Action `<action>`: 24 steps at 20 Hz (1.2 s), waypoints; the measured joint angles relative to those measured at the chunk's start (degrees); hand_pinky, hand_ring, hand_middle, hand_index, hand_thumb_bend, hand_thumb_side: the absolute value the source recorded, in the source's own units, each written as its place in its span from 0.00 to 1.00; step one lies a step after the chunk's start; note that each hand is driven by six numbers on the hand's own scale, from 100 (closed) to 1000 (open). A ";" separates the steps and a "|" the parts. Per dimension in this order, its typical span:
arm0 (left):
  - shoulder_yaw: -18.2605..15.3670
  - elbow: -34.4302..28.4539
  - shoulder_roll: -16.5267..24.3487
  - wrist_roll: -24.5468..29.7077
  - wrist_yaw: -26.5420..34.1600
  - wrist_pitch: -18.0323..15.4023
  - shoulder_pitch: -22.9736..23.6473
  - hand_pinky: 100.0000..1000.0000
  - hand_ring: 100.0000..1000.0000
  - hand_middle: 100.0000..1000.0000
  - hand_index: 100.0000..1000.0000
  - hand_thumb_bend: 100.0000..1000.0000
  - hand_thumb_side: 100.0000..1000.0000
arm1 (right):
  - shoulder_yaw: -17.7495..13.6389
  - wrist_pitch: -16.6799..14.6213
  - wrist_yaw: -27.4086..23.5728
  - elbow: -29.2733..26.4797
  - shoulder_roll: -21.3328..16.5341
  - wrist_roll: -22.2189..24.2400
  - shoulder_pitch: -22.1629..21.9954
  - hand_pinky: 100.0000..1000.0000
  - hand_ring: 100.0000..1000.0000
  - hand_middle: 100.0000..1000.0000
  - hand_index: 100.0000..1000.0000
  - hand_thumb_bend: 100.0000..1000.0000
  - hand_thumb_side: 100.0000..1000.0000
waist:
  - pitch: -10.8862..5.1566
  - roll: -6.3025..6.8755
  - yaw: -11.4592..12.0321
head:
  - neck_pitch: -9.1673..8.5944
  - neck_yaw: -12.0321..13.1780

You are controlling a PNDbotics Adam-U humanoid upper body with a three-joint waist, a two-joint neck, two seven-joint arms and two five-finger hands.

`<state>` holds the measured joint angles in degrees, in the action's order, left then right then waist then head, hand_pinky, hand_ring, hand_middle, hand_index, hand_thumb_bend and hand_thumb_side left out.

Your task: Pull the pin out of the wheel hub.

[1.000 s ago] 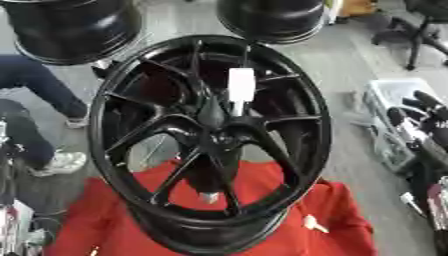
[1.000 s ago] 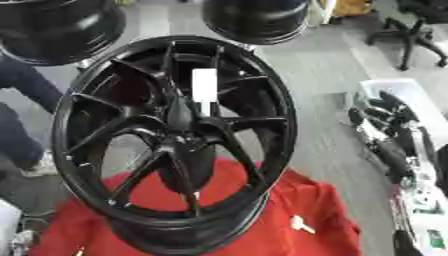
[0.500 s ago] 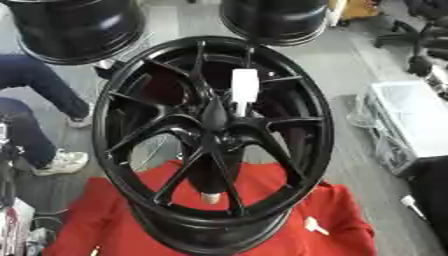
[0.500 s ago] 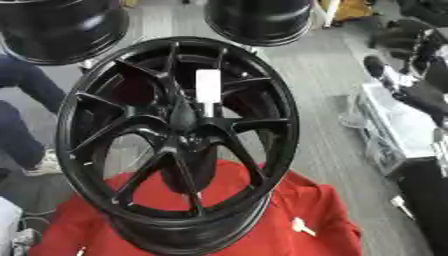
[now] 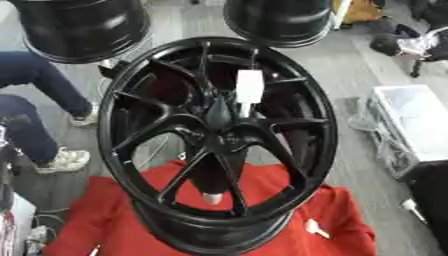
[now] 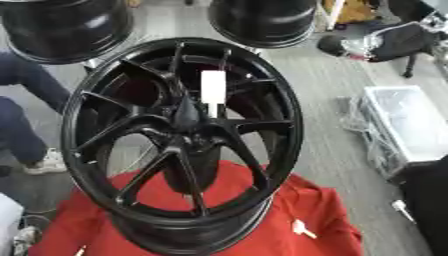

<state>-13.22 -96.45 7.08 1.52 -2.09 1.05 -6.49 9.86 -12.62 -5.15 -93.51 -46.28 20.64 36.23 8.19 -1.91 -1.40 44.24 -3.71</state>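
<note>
The right robot hand is in shot, at the upper right, and it is open. Nothing of the robot is touching the work.

Sweeping from the left: one spare wheel (image 5: pixel 83 27) stands at the far left, and a second spare wheel (image 5: pixel 280 20) is further along, both well behind the action. Front and centre is the wheel hub (image 5: pixel 219 142), black and many-spoked, standing on its rim on a red cloth (image 5: pixel 105 220) with its face turned up toward the camera. And there's the target: the pin (image 5: pixel 249 87), a white stub, seated just above and right of the hub's middle, poking out between the spokes. A small white object (image 5: pixel 313 228) lies on the cloth to the lower right, and a clear bin (image 5: pixel 411 120) sits on the floor at the far right, well apart from the wheel.

So what's new? Over the last second the whole view has slid a little, which looks like the head moving, not the wheel. The pin sits in the same spot on the hub as before. My read is that the pull hasn't started. The pin is still seated and unobstructed, and a hand has yet to come in and close on it.
</note>
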 measured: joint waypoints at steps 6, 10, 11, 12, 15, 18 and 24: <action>0.31 0.01 0.00 0.26 0.00 -0.05 0.00 0.66 0.96 0.75 0.65 0.14 0.84 | 5.21 -0.43 -0.99 3.42 1.76 7.34 6.46 0.83 0.82 0.79 0.88 0.57 0.31 | 0.00 0.09 0.57 | 0.00 -0.46; 0.35 0.01 0.00 0.43 0.00 -0.04 0.00 0.66 0.96 0.75 0.65 0.15 0.84 | 7.02 -0.61 -1.13 5.94 4.83 10.64 8.97 0.83 0.82 0.79 0.88 0.58 0.31 | 0.00 0.25 0.68 | 0.00 -0.56; 0.35 0.01 0.00 0.44 0.00 -0.03 0.00 0.66 0.96 0.75 0.65 0.15 0.84 | 7.33 -0.67 -1.15 6.51 5.54 11.20 9.40 0.83 0.82 0.79 0.88 0.58 0.31 | 0.00 0.27 0.69 | 0.00 -0.65; 0.36 0.01 0.00 0.44 0.00 -0.03 0.00 0.66 0.96 0.75 0.65 0.15 0.84 | 7.61 -0.71 -1.15 7.05 6.20 11.66 9.77 0.83 0.82 0.78 0.88 0.58 0.31 | 0.00 0.30 0.69 | 0.00 -0.71; 0.36 0.01 0.00 0.45 0.00 -0.03 0.00 0.66 0.96 0.75 0.65 0.15 0.84 | 8.49 -0.73 -1.12 8.67 8.39 12.95 10.76 0.83 0.81 0.78 0.88 0.58 0.31 | 0.00 0.36 0.71 | 0.00 -0.90; 0.37 0.01 0.00 0.46 0.00 -0.03 0.00 0.66 0.96 0.75 0.65 0.15 0.84 | 9.21 -0.76 -1.10 10.00 10.46 14.06 11.25 0.83 0.81 0.78 0.88 0.58 0.30 | 0.00 0.50 0.71 | 0.00 -0.94; 0.47 0.02 0.00 0.47 0.00 -0.04 0.02 0.66 0.96 0.75 0.65 0.14 0.84 | 10.37 -0.89 -0.39 12.24 13.94 15.61 12.25 0.83 0.81 0.77 0.88 0.57 0.30 | 0.00 0.75 0.64 | 0.00 -1.19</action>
<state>-12.75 -96.44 7.08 1.98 -2.09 1.01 -6.47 20.23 -13.51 -5.54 -81.27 -32.34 36.25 48.48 8.19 -1.16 -0.75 44.24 -4.89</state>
